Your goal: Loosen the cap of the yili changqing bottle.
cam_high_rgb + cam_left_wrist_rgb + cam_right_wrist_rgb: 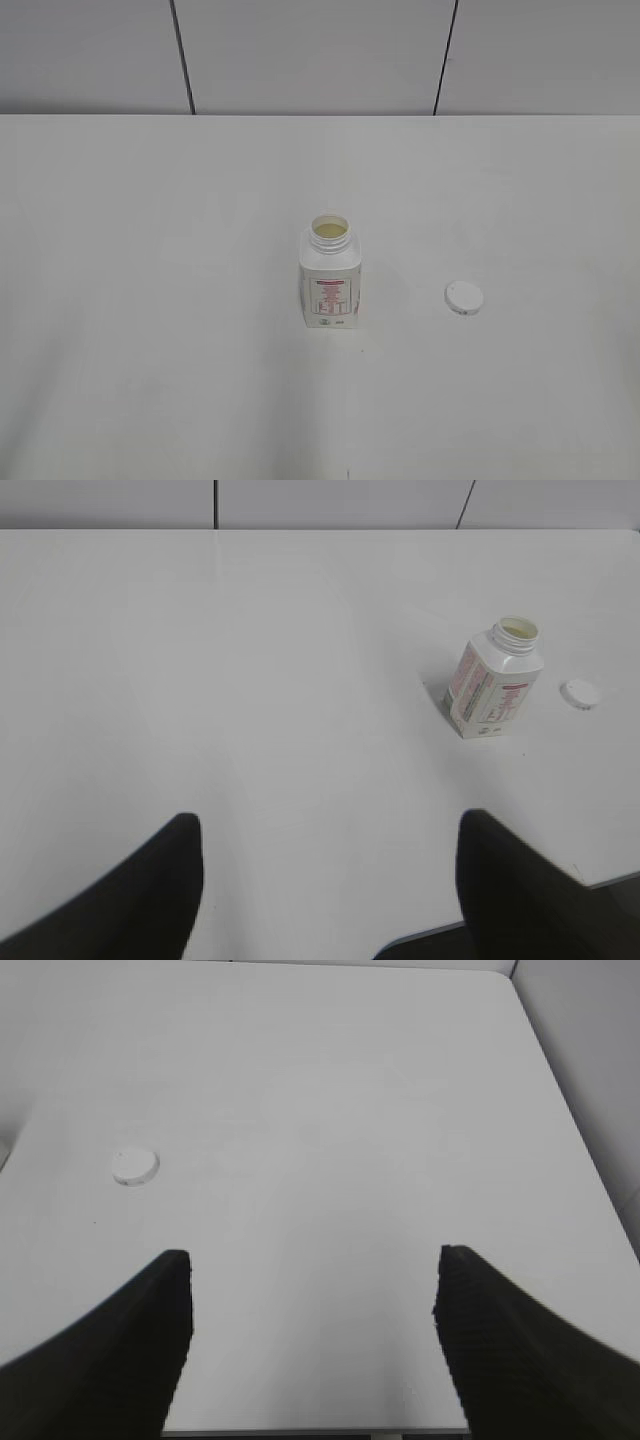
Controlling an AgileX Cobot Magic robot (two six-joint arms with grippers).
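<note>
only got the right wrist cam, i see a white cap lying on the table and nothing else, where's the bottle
Observer: The bottle stands upright mid-table, left of the cap and clear of it.
Operator: is it open then
Observer: Yes, its neck is bare, and something pale yellow shows inside.
Operator: is left holding it
Observer: No. The left gripper is open and empty, well back from the bottle near the table's edge.
</note>
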